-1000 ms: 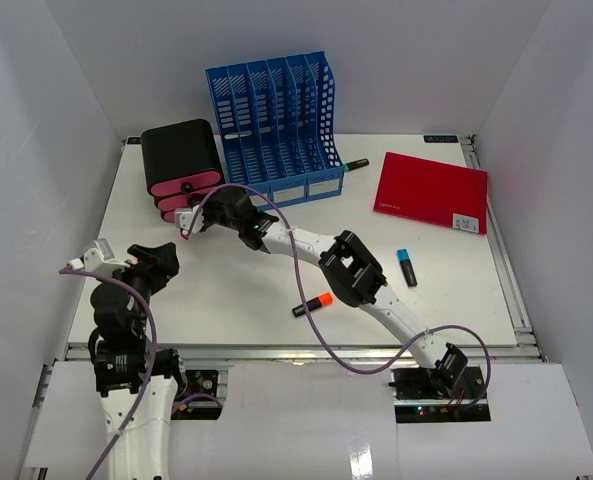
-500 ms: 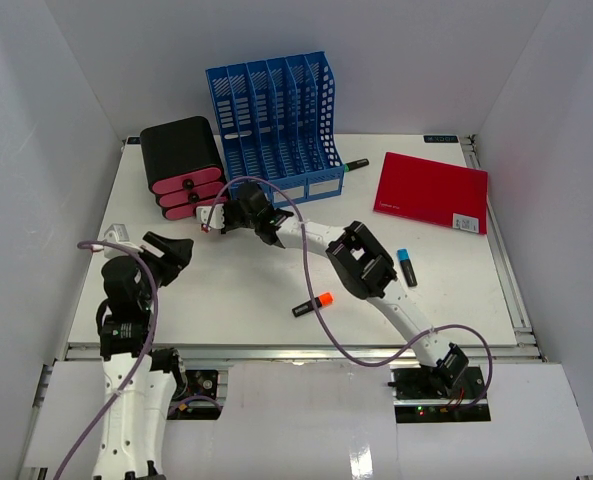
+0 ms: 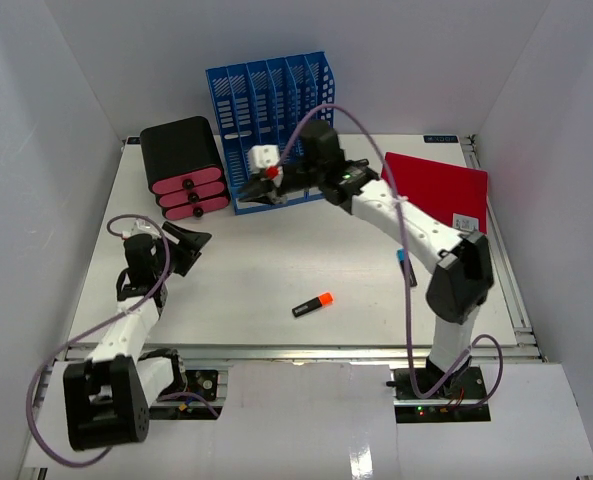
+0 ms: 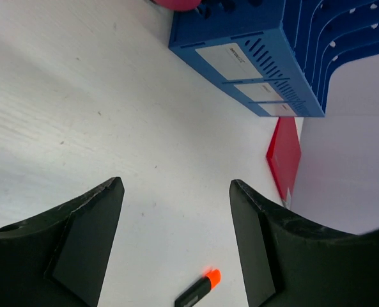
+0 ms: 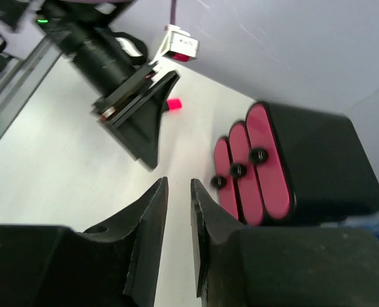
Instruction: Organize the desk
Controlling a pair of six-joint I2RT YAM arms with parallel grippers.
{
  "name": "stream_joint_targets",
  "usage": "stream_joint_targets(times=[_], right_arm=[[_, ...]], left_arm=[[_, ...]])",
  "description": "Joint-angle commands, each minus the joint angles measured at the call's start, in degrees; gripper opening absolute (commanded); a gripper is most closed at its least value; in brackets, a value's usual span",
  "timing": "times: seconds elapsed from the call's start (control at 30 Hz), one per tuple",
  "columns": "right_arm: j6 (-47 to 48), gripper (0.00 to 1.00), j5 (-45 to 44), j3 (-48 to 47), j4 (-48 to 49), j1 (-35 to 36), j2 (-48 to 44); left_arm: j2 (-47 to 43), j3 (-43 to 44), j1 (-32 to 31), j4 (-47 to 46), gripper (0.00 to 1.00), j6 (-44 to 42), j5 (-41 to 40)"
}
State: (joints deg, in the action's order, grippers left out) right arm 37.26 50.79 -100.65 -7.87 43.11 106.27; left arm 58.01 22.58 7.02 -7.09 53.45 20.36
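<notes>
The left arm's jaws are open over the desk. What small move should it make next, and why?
Probably ease the left gripper toward the bottom drawer's knob and lower in front of it. The jaws stand open and empty. The bottom drawer is shut, with its knob close to the left gripper in the top view. Nothing stands between them.
</notes>
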Motion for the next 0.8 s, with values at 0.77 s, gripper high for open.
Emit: stream_joint_targets(times=[0.77], right_arm=[[-12.3, 0.32, 20.84, 38.87, 2.77, -27.73, -27.61]], left_arm=[[51.89, 13.12, 7.4, -50.94, 0.51, 9.67, 9.69]])
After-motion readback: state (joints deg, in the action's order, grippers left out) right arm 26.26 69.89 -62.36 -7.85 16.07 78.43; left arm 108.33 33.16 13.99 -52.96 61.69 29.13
